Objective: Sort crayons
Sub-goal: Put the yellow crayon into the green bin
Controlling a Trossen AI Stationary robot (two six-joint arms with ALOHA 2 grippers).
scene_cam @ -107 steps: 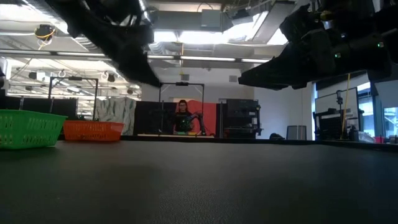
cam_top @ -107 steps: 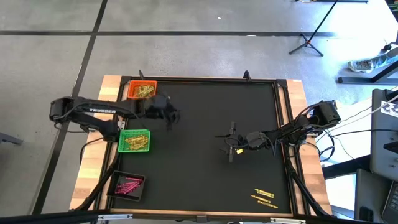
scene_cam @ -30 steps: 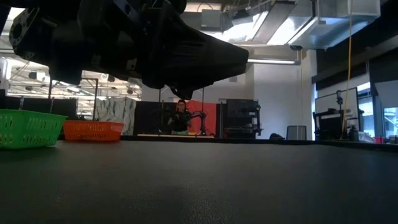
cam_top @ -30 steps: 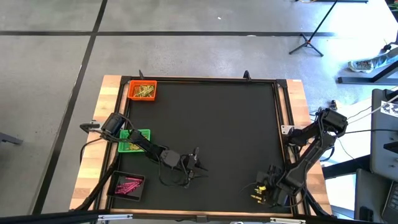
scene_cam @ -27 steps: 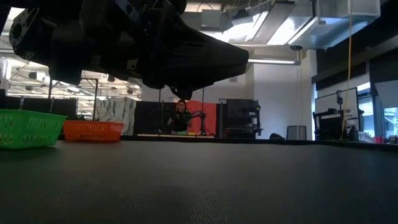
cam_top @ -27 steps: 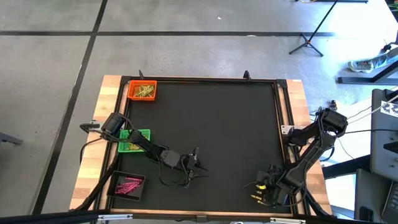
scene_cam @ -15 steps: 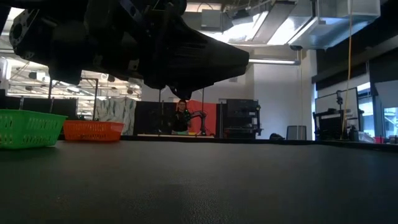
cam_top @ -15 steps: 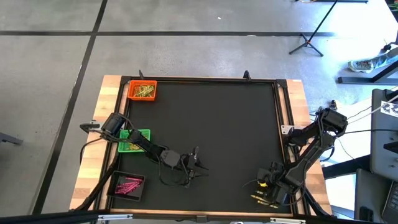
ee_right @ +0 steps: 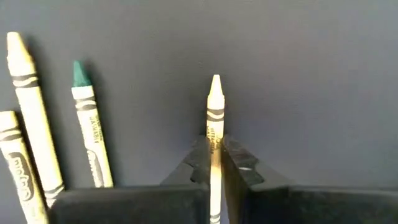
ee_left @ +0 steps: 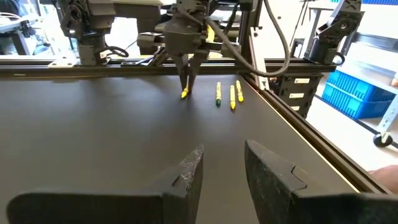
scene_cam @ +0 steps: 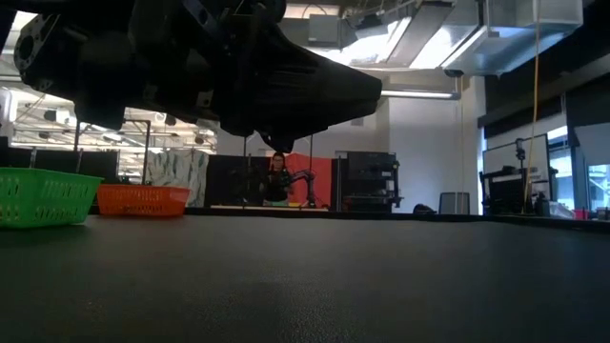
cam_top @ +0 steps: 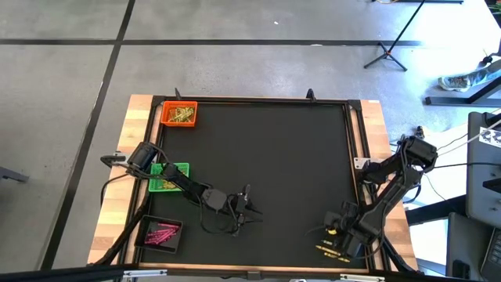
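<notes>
My right gripper is closed on a yellow crayon, which stands out forward between my two fingers, its tip pointing away from my wrist. Just beside it on the black mat lie three loose crayons: one with a green tip nearest to my fingers, then two pale yellow ones. From the high view, this gripper is at the near right corner of the mat, and the loose crayons lie a little nearer to the table edge than the gripper.

My left gripper waits over the near middle part of the mat, its fingers parted and holding nothing. In its wrist view it looks across the mat toward my right gripper, which points down with the yellow crayon at its tip, close to the mat; I cannot tell if the crayon touches the surface. The three loose crayons lie beside it there.

Along the left edge of the table stand three small trays. The black tray, nearest, holds pink crayons. The green tray, in the middle, holds yellow ones. The orange tray, at the far left corner, holds orange-gold ones.

Beyond the table, in the low view, a person is far back in the room.
</notes>
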